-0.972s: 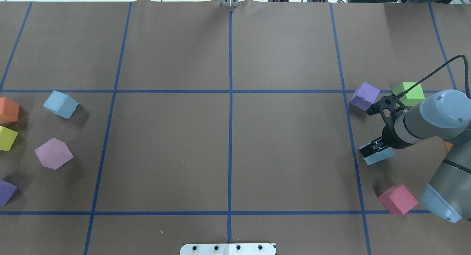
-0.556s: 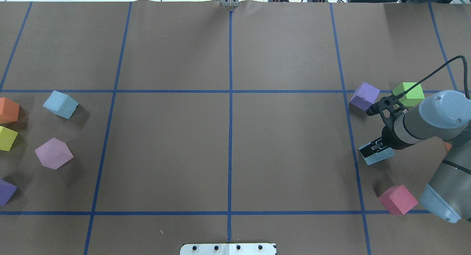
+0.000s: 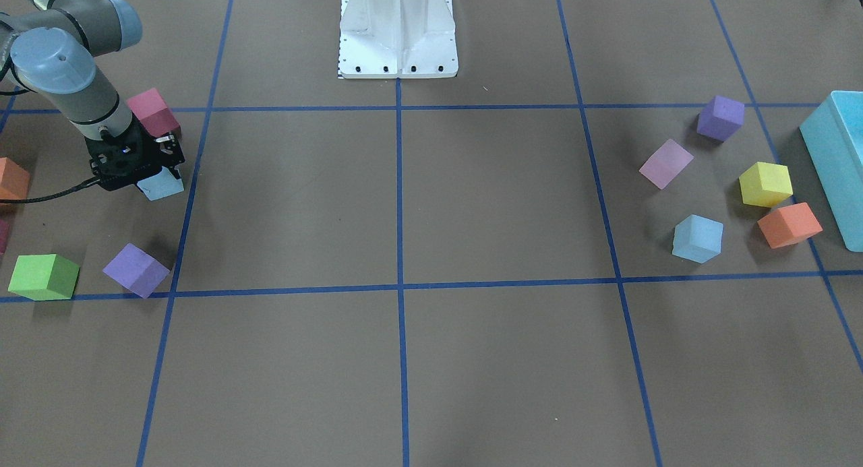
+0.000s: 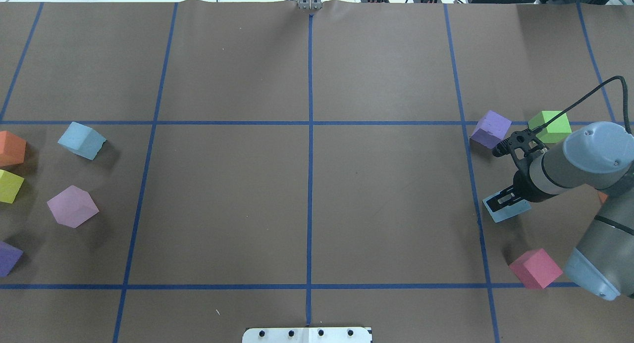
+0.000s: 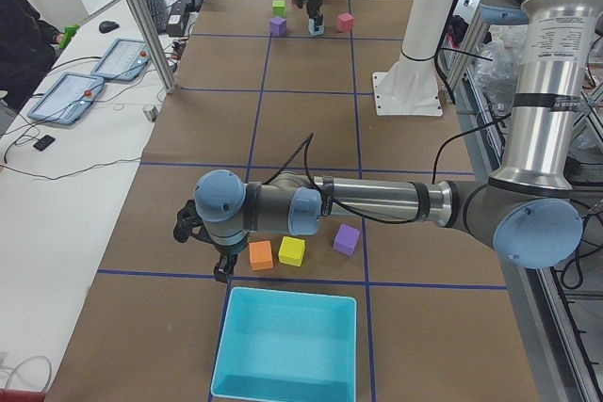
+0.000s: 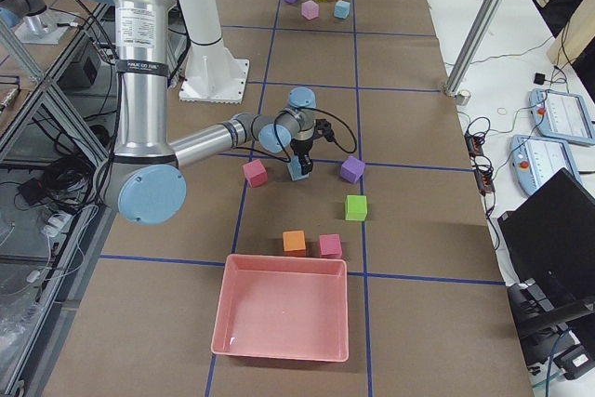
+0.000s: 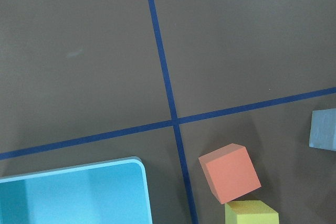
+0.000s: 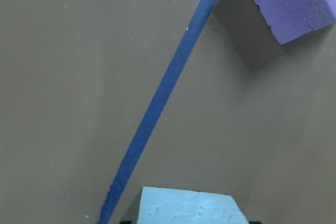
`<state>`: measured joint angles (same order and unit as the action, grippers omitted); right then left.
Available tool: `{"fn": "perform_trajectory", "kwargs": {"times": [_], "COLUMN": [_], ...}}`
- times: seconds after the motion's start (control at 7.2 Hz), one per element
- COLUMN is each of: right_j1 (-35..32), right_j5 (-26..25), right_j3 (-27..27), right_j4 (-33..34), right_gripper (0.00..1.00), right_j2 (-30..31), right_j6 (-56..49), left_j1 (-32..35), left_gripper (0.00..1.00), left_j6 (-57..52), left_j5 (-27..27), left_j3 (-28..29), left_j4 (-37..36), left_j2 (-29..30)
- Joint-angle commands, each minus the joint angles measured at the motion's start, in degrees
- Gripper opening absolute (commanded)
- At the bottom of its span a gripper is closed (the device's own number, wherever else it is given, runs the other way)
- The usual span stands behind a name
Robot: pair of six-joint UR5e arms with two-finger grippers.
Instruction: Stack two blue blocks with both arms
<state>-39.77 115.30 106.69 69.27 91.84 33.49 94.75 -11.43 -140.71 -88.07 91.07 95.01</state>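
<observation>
One blue block (image 4: 510, 212) sits between the fingers of my right gripper (image 4: 502, 200) at the table's right side. The gripper is closing on it, close over the paper. The block also shows in the front view (image 3: 162, 186), under the gripper (image 3: 158, 174), and at the bottom of the right wrist view (image 8: 189, 205). The other blue block (image 4: 81, 140) lies free on the left side; it also shows in the front view (image 3: 698, 238) and the left wrist view (image 7: 323, 128). My left gripper (image 5: 221, 265) shows only in the exterior left view, near the turquoise box; I cannot tell whether it is open or shut.
Near the right gripper lie a purple cube (image 4: 490, 128), a green cube (image 4: 550, 125) and a pink cube (image 4: 536, 268). On the left lie orange (image 4: 10, 148), yellow (image 4: 9, 185), lilac (image 4: 73, 206) and purple (image 4: 7, 258) cubes, and the turquoise box (image 3: 836, 164). A pink tray (image 6: 284, 318) stands beyond the right cubes.
My right gripper has not shifted in the overhead view, and the blue block has not moved either. The cubes on the left have not moved.
</observation>
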Motion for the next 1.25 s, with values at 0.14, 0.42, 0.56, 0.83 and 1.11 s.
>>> {"fn": "perform_trajectory", "kwargs": {"times": [0.14,0.42,0.56,0.83,1.11], "right_j1": [0.04,-0.57,-1.01,-0.31,2.14], "right_j5": [0.71,3.26,3.18,3.18,2.65], "right_j3": [0.45,1.07,1.33,0.89,-4.0], "right_j4": [0.25,5.05,14.49,27.46,27.5], "right_gripper": [0.58,0.58,0.58,0.58,0.58], "right_j2": [-0.43,-5.93,-13.62,-27.18,-35.02], "right_j6": [1.39,4.73,4.83,10.86,19.74], "left_j1": [0.0,0.0,0.0,-0.09,-0.09], "left_gripper": [0.98,0.98,0.98,0.98,0.98], "left_j6": [0.0,0.0,0.0,0.0,0.61], "left_j5": [0.0,0.0,0.0,0.0,0.0], "left_j3": [0.0,0.0,0.0,0.0,0.09], "left_j4": [0.07,0.07,0.07,-0.02,-0.02], "left_j2": [0.0,0.0,0.0,0.0,0.09]}}
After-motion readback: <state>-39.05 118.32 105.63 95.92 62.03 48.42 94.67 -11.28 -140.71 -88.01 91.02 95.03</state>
